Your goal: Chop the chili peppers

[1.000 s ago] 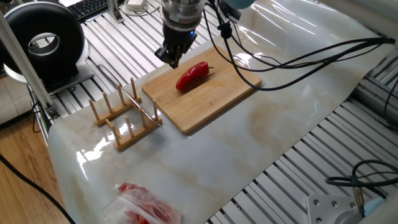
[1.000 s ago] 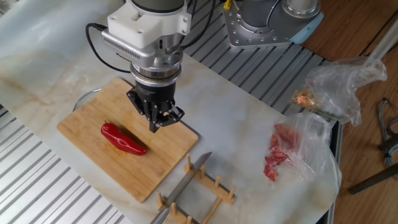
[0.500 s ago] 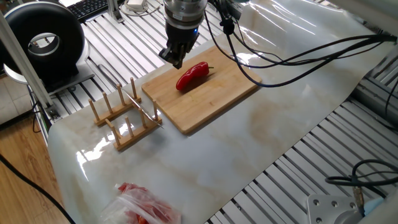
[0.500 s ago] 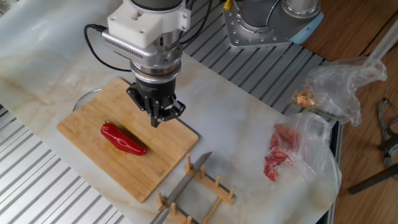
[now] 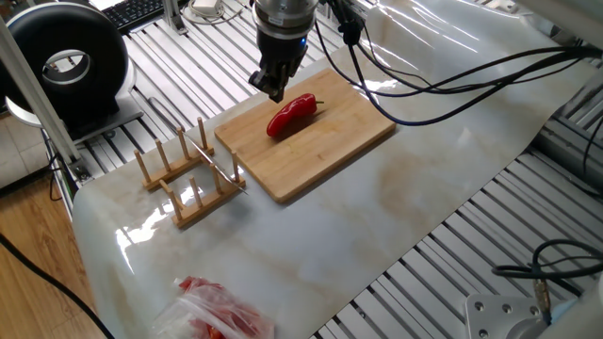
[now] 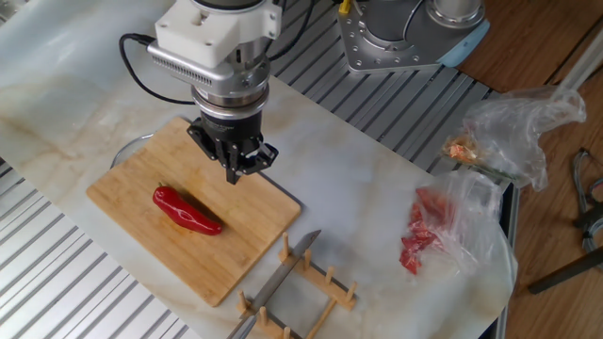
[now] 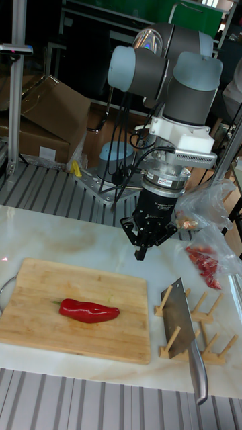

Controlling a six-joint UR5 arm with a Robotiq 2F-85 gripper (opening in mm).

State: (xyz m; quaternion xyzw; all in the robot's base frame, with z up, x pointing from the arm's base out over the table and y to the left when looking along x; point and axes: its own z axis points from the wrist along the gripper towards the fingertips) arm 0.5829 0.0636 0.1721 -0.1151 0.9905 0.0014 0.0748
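One whole glossy red chili pepper (image 5: 291, 115) (image 6: 187, 210) (image 7: 89, 311) lies on a bamboo cutting board (image 5: 330, 146) (image 6: 247, 237) (image 7: 37, 289). My gripper (image 5: 273, 89) (image 6: 234, 172) (image 7: 141, 254) hangs point-down above the board's edge, a short way from the pepper and not touching it. Its fingers are pressed together with nothing between them. A cleaver (image 5: 219, 162) (image 6: 275, 281) (image 7: 181, 317) stands edge-down in a wooden rack (image 5: 184, 188) (image 6: 316, 299) (image 7: 205, 339) beside the board.
A clear plastic bag showing red (image 5: 219, 313) (image 6: 431, 234) (image 7: 205, 259) lies on the marble sheet beyond the rack. A black round device (image 5: 66, 58) and a keyboard sit off the table's far corner. Cables trail from the arm over the table.
My gripper has drifted a little along the board's edge, away from the knife rack, and looks slightly higher. It stays shut. Pepper and cleaver have not moved.
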